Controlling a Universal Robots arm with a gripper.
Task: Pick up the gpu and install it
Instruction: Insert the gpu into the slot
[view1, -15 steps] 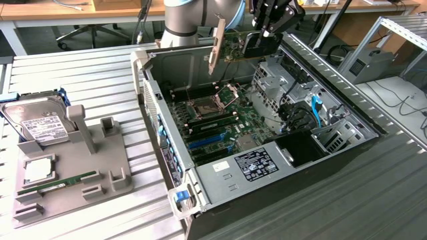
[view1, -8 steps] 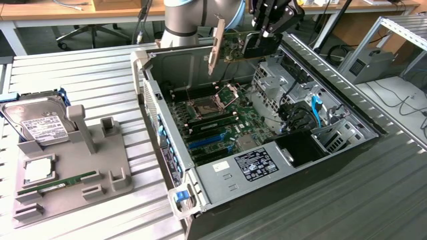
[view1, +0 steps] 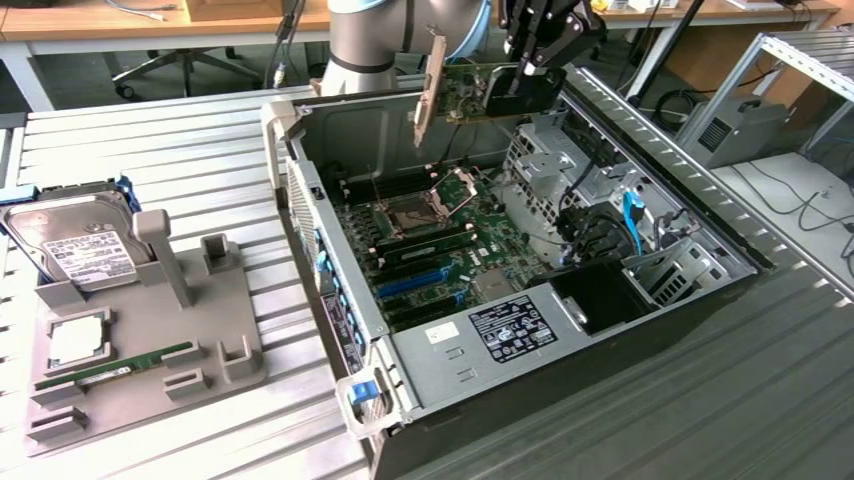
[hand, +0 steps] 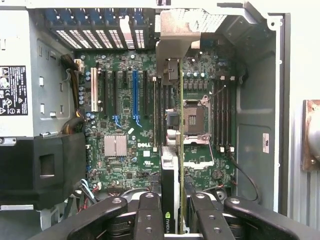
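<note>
Above the open computer case (view1: 300, 200), in the exterior view, the black pincer (view1: 534, 72) is clamped on the gpu (view1: 467, 95) and holds it in the air. The gpu is a thin green circuit board standing on edge, clear of everything below. Its flat metal end bracket (view1: 430, 85) hangs down at the end toward the exterior view's left. The case is a grey sheet-metal tower lying on its side on a ribbed metal bench (view1: 174, 130), and a green motherboard (view1: 441, 250) lies flat inside it. Toward the exterior view's left stands a grey moulded fixture (view1: 200, 330). It carries a silver hard drive (view1: 80, 250) with a white label, a square silver chip (view1: 78, 340) and a narrow green RAM stick (view1: 114, 368).

Looking down from the wrist, the gpu (hand: 170, 190) shows edge-on as a slim strip with a black, glossy block on one face. It is pinched between two matte black fingers (hand: 150, 215). Beneath it spreads the motherboard (hand: 130, 165), which carries a long blue slot (hand: 135, 92), a white slot (hand: 94, 90), a finned silver heatsink (hand: 115, 145) and a square processor socket (hand: 194, 117).
</note>
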